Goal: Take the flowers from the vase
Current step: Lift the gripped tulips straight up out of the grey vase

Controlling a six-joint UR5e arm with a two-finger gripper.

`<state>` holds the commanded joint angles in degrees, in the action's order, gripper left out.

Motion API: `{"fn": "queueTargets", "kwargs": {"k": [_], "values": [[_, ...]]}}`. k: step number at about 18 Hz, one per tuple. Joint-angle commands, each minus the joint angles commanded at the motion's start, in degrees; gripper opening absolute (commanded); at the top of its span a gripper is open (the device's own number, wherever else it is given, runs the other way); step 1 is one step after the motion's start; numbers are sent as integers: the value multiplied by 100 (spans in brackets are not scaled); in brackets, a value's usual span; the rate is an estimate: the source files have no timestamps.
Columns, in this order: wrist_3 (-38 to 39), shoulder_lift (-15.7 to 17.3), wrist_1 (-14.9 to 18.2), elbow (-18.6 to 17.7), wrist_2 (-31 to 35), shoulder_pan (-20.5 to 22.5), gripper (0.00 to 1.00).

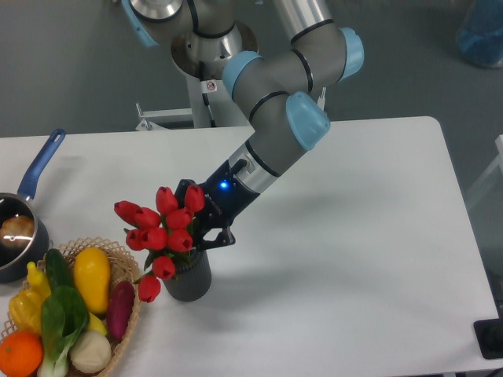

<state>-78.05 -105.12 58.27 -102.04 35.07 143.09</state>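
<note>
A bunch of red tulip buds, the flowers (163, 226), stands with its stems in the dark grey vase (189, 281) at the front left of the white table. One bud droops over the vase's left side. My gripper (198, 237) reaches in from the right, just above the vase's rim. Its black fingers (216, 236) are closed around the stems right behind the buds. The buds hide the fingertips and the stems.
A woven basket (130, 314) with colourful vegetables sits just left of the vase, touching or nearly touching it. A dark pan with a blue handle (39, 169) is at the far left edge. The arm's base stands behind the table.
</note>
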Motion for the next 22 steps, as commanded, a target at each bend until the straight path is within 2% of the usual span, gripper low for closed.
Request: {"fn": "queueTargets", "kwargs": {"k": [4, 10, 13, 22], "values": [[62, 149, 9, -18, -26, 105, 33], [378, 325, 9, -18, -413, 246, 33], [772, 413, 26, -17, -545, 307, 33], [906, 607, 18, -9, -975, 501, 33]]}}
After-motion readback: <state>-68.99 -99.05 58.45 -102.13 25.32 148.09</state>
